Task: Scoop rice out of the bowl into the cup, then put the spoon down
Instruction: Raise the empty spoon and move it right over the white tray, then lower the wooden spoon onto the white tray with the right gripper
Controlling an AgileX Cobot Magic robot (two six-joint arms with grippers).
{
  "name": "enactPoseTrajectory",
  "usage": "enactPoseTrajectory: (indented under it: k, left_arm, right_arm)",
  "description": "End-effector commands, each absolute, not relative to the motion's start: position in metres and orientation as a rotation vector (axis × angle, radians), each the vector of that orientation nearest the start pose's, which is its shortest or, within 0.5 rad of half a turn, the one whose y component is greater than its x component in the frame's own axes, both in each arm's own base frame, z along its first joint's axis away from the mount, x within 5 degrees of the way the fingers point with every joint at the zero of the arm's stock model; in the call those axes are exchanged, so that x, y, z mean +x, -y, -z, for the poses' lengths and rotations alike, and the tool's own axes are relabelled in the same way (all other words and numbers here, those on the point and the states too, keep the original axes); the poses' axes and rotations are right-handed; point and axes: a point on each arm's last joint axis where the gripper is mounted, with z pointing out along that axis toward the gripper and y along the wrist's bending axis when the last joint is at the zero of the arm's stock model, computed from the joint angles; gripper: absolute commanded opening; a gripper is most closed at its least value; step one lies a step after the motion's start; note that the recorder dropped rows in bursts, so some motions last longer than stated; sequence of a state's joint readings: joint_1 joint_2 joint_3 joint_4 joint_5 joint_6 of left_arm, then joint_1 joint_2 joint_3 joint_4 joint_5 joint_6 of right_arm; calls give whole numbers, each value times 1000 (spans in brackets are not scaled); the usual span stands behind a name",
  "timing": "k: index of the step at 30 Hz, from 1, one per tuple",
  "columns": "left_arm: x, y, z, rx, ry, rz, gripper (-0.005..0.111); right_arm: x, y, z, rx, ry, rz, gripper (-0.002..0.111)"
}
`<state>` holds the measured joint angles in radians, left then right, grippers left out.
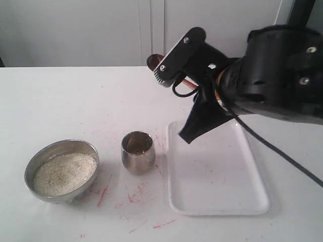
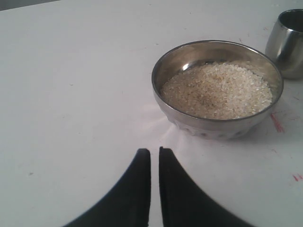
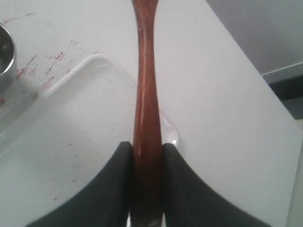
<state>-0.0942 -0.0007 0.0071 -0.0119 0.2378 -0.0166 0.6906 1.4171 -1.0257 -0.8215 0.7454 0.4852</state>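
My right gripper [image 3: 147, 146] is clamped on the wooden spoon [image 3: 144, 71], pinching its handle from both sides. The handle runs straight out ahead of the fingertips, its long axis in line with my reach, and the head lies past what my wrist camera shows. Below those fingers is the white tray [image 1: 217, 176], and the spoon looks held clear above it. The steel cup [image 1: 138, 151] sits off to one side of the fingertips, just beyond the tray's edge. The steel bowl [image 2: 213, 127] of rice [image 2: 218, 90] lies farther the same way, past the cup. My left gripper [image 2: 155, 152] is empty, jaws almost together, with the bowl close ahead of it. That hand is nearer the rice, but the spoon is in my right, so I judge the right must now set it down.
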Motion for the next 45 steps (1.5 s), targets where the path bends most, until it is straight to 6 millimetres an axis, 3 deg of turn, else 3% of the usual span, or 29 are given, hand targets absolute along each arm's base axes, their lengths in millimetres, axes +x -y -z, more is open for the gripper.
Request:
enactPoseTrajectory:
  k: [1, 6, 10, 14, 19, 25, 33, 39, 45]
  left_arm:
    - [55, 6, -192, 50, -1721, 102, 14]
    - [55, 6, -192, 50, -1721, 102, 14]
    - [55, 6, -192, 50, -1721, 102, 14]
    - [55, 6, -192, 50, -1721, 102, 14]
    - [55, 6, -192, 50, -1721, 102, 14]
    - [55, 6, -192, 50, -1721, 102, 14]
    - [55, 6, -192, 50, -1721, 102, 14]
    - [55, 6, -192, 50, -1721, 102, 14]
    - [55, 6, -192, 50, -1721, 102, 14]
  right_arm:
    - [228, -133, -322, -592, -2249, 245, 1]
    - [190, -104, -352, -439, -2299, 158, 1]
    - [175, -92, -350, -379, -2433, 205, 1]
    - [173, -101, -343, -352, -2505, 87, 1]
    - [179, -119, -326, -344, -2620, -14, 1]
    - [193, -134, -300, -347, -2744, 17, 1]
    - [222, -125, -275, -101, -2841, 53, 1]
    - [235, -122, -275, 55, -2784, -115, 1]
    - [245, -123, -258, 165, -2879, -209, 1]
